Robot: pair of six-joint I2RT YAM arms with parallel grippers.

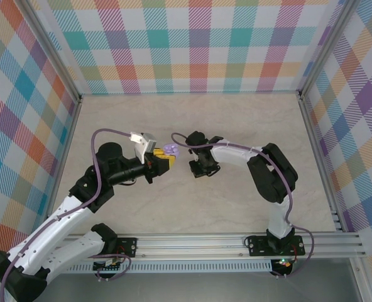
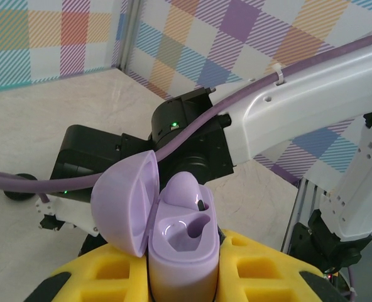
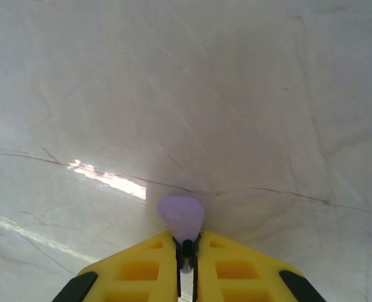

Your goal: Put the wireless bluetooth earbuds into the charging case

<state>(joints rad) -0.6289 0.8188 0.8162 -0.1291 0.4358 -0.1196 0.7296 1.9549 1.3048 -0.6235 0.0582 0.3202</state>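
Your left gripper (image 1: 163,160) clamps the open case (image 2: 181,258), with one bud (image 2: 183,190) seated at its 12 o'clock. At the case's 4 o'clock overhead, your right gripper (image 3: 186,245) pinches a second bud (image 3: 181,215).

no text, label, brand or number can be read on anything here.

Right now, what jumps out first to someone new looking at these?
The open lavender charging case, clamped in the left gripper at mid-table, holds one lavender earbud, with its other slot empty. Facing it, the right gripper pinches a second lavender earbud over the marbled table.
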